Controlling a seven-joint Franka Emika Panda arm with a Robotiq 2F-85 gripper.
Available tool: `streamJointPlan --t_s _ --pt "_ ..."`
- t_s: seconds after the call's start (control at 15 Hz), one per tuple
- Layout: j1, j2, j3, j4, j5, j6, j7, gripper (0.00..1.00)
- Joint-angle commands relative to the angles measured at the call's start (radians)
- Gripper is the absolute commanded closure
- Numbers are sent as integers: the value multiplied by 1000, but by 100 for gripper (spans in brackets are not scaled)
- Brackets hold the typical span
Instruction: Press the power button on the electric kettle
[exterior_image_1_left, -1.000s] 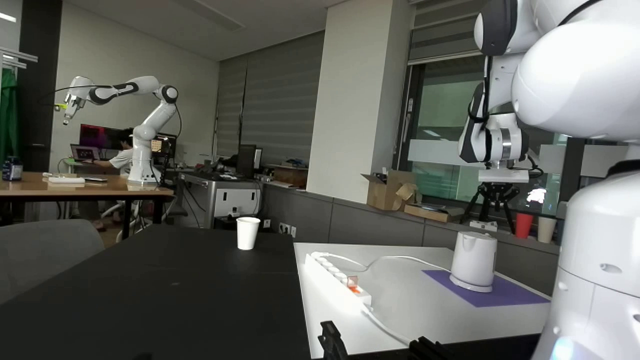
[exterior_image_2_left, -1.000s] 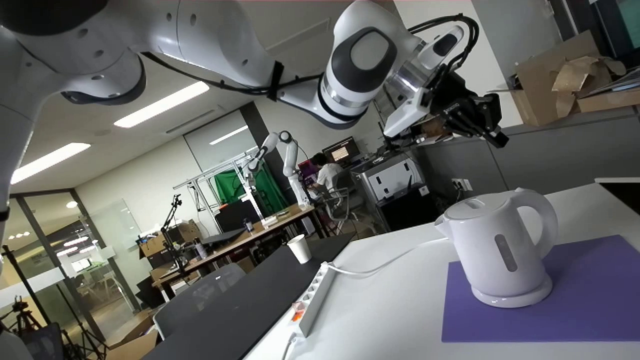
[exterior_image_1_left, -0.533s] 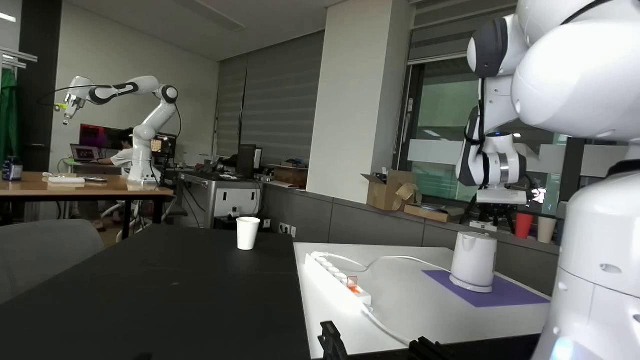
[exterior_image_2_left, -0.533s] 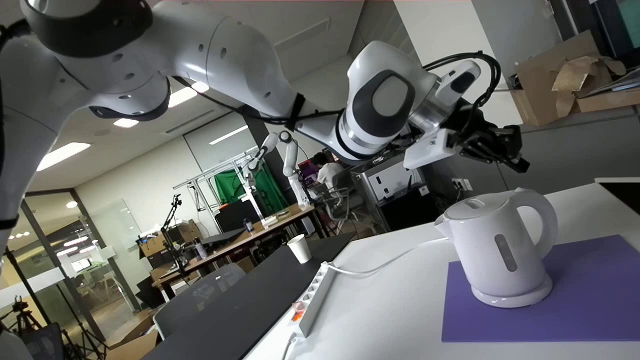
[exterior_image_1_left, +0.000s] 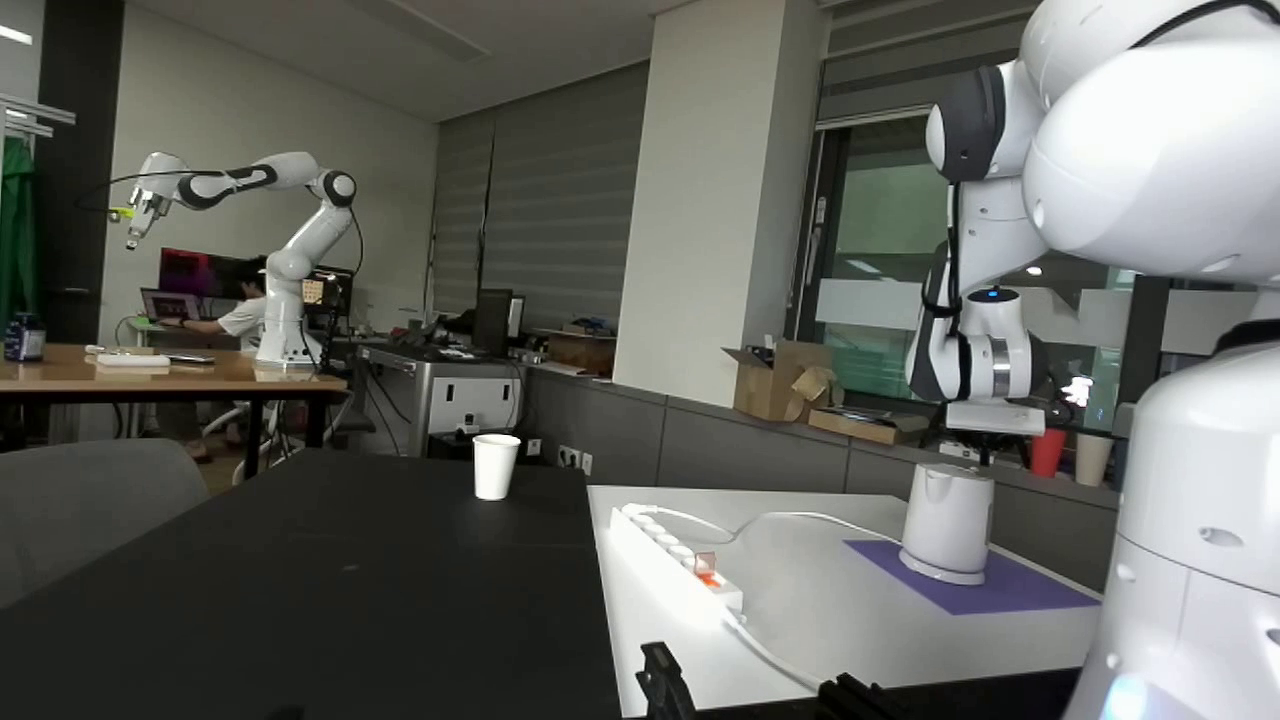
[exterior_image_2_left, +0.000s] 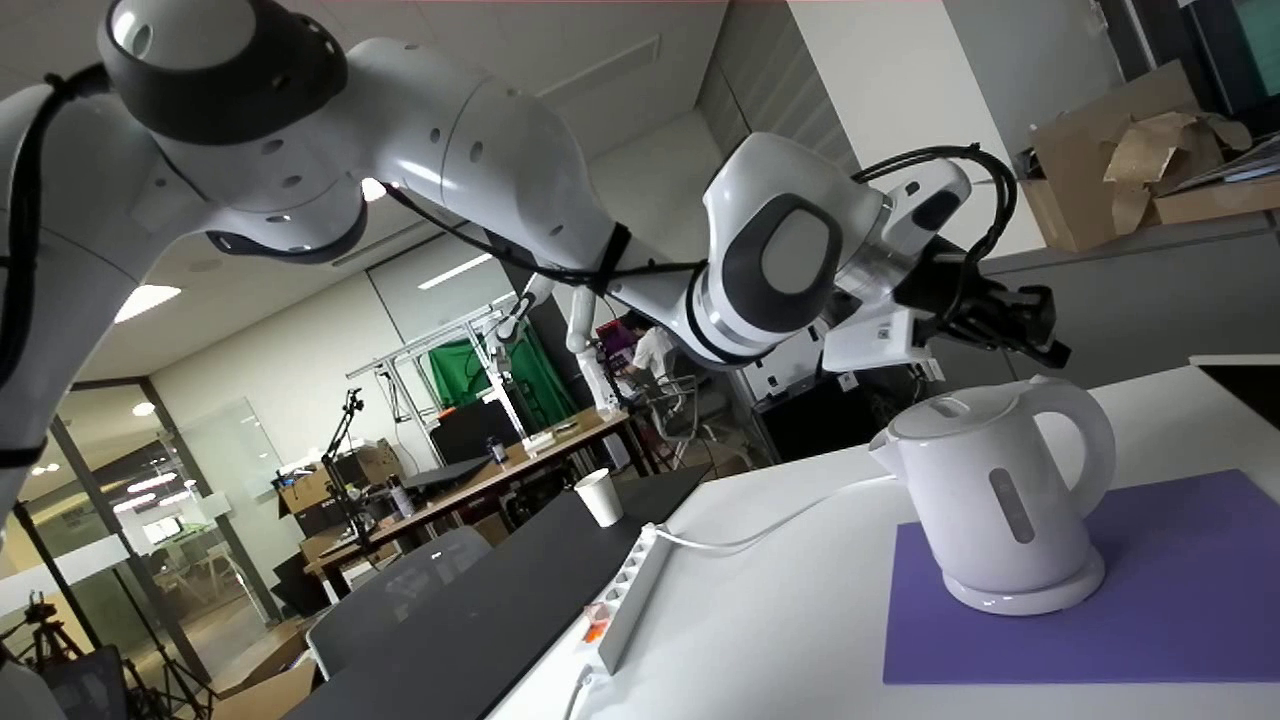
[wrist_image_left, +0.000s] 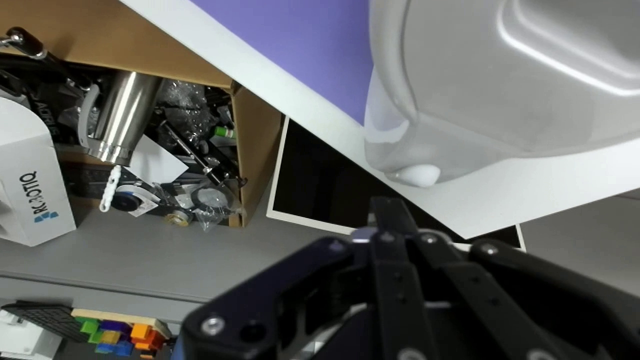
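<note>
When steadying electric kettle, upright on purple mat at right, expect light, stiff, slippery plastic; grasp by handle. Press lightly with pincer, now with fingertips together.
</note>
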Motion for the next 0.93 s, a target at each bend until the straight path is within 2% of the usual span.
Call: streamJointPlan --t_s 0.0,0.13,0.53,0.87 --pt "-14 15 24 20 28 57 7 100" --pt "-12 20 27 19 32 69 5 100" --pt "63 44 -72 29 49 -32 49 100" --pt "96 39 -105 20 44 -69 65 100"
